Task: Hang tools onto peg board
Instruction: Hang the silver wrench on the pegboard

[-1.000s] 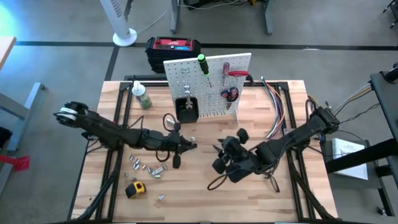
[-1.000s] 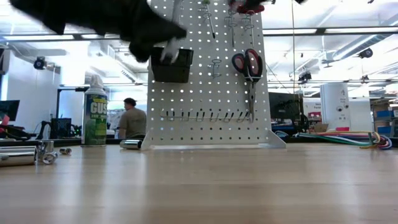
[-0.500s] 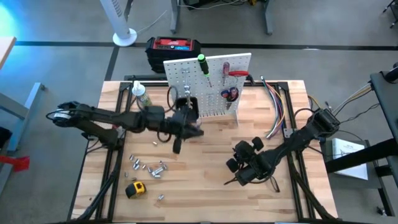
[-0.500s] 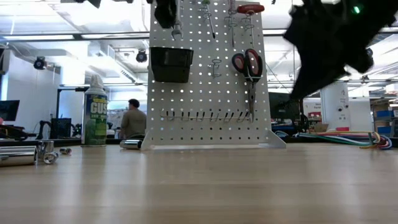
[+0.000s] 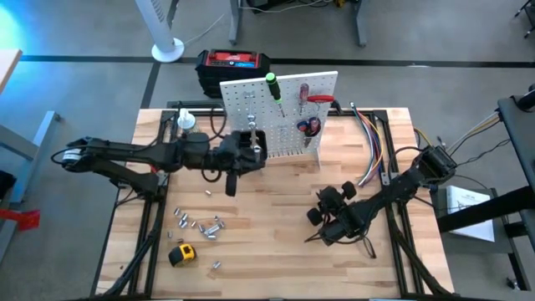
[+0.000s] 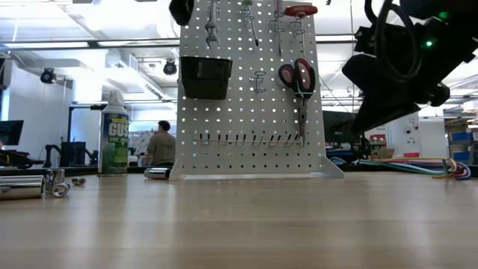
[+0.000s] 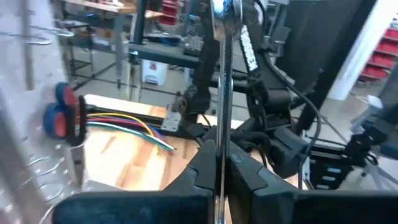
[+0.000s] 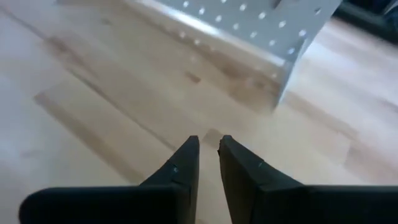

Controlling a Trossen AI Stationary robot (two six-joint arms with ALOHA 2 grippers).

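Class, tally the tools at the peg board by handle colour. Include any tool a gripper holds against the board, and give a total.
Green-handled: 1, a screwdriver
Red-handled: 3, a striped screwdriver, a hanging tool, the scissors
Bare silver: 2, the wrench in the left gripper and one hung on the board
Total: 6

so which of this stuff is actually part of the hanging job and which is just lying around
Part of the job:
- peg board
- silver wrench in the left gripper
- red-handled scissors, already hung
- green-handled screwdriver, already hung

Just lying about:
- yellow tape measure
- green-labelled bottle
- red-and-black box
- coloured cable bundle
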